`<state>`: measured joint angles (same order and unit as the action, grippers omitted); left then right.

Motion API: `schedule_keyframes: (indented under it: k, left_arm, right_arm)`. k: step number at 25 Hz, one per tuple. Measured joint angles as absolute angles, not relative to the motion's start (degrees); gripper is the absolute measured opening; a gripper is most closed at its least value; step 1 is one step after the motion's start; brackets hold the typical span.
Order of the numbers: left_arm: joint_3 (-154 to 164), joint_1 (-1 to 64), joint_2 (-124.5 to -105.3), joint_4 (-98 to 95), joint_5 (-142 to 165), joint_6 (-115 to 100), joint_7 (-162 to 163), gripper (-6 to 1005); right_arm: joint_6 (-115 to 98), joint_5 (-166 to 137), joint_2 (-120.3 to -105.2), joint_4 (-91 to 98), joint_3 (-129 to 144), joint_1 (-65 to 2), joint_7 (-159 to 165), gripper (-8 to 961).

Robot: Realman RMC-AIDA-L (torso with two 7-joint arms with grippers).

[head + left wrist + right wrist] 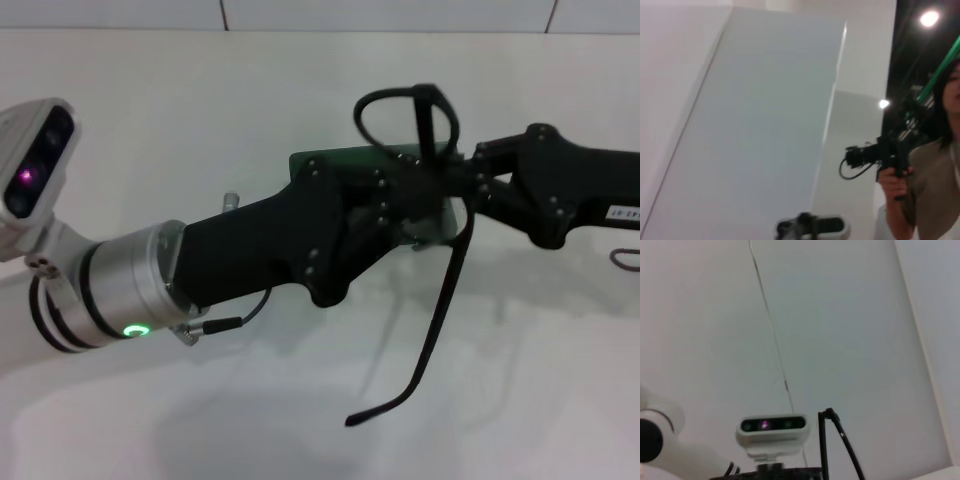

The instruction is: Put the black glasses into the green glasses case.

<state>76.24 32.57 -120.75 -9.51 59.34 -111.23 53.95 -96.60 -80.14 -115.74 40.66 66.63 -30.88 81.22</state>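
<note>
Both arms meet over the middle of the white desk (300,430), raised clear of its surface.

**Left gripper** (400,215): reaches in from the left. Its black body covers most of the case (312,160), of which only a dark green edge shows above and behind the gripper. The gripper appears to be closed on a thin black part at the glasses, its fingers among the overlapping black parts.

**Right gripper** (455,178): reaches in from the right and meets the left gripper over the case. The glasses (432,140) sit at this junction. One lens loop stands up above the grippers; one temple arm hangs down and forward, its curved tip well above the desk. The gripper appears closed on the frame near the bridge, though the contact itself is hidden.

**Position of the glasses:** over the case, not yet inside it. The hanging temple is unfolded and projects well outside the case outline; judged from this, it must fold or swing in before the case can shut.

**Wrist views:** the left shows wall panels and a person with a camera; the right shows a thin black temple (840,440) rising nearby.

**Markings:** a small white label on the right arm (622,212) is too small to read. No lettering on the case is visible.
</note>
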Motion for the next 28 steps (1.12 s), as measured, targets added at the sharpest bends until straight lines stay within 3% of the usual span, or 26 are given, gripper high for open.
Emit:
schedule_keyframes:
  k: [10, 15, 21, 28]
  left_arm:
    - [75.2, 28.1, -119.53, -12.2, 58.2, -112.7, 53.3, 37]
    - [75.9, 29.4, -120.23, -12.5, 64.9, -112.6, 51.7, 37]
    - [87.9, 32.9, -120.75, -12.4, 59.9, -113.4, 48.9, 37]
    - [106.2, 29.6, -120.77, -18.9, 35.5, -113.5, 44.5, 37]
  right_arm:
    - [-113.0, -73.4, -115.50, 39.9, 54.5, -28.5, 82.1, 52]
    - [-115.8, -64.5, -115.37, 38.6, 53.4, -28.5, 82.7, 51]
    - [-112.9, -59.5, -116.05, 27.5, 55.6, -34.2, 75.6, 51]
    - [-103.7, -57.8, -116.19, 20.9, 69.0, -38.2, 66.5, 50]
